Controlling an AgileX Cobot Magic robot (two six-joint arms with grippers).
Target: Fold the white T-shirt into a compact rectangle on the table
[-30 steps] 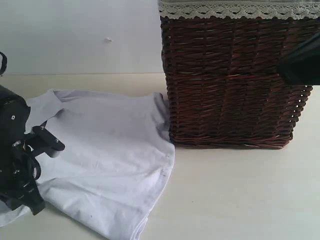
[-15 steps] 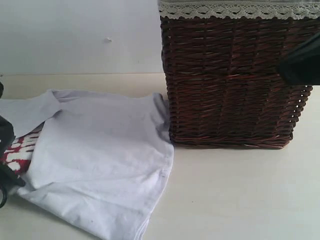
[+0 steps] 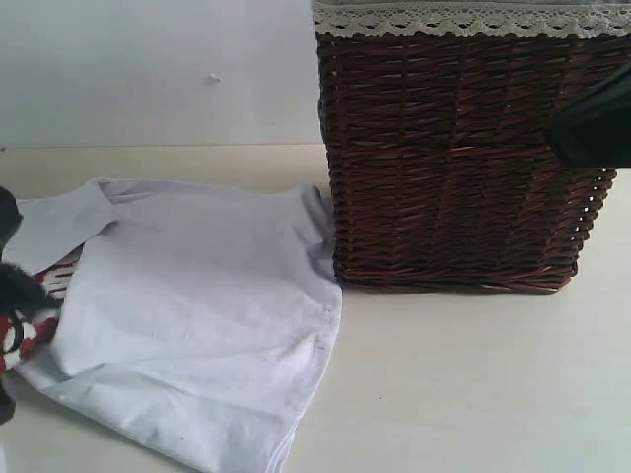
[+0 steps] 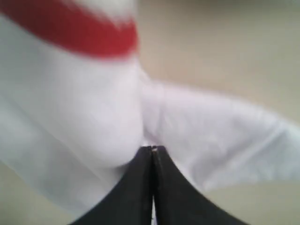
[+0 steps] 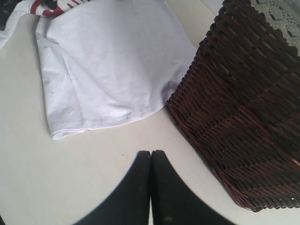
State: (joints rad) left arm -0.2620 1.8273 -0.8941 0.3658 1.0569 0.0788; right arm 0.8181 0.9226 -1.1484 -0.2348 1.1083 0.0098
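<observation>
Currently the white T-shirt [image 3: 197, 315] lies partly folded on the left part of the surface [image 3: 473, 374] in the exterior view, plain side up. Its far edge touches the lower corner of the wicker basket [image 3: 454, 158]. Red letters [image 3: 18, 333] show under the fold at the shirt's left edge. The left hand [image 4: 152, 149] is closed, with shirt cloth gathered at its tips. The right hand [image 5: 151, 152] is closed on nothing, above bare surface beside the basket.

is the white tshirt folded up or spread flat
Partly folded: the soft white cotton T-shirt lies doubled over on the pale cream table, red letters peeking from under its top layer.
</observation>
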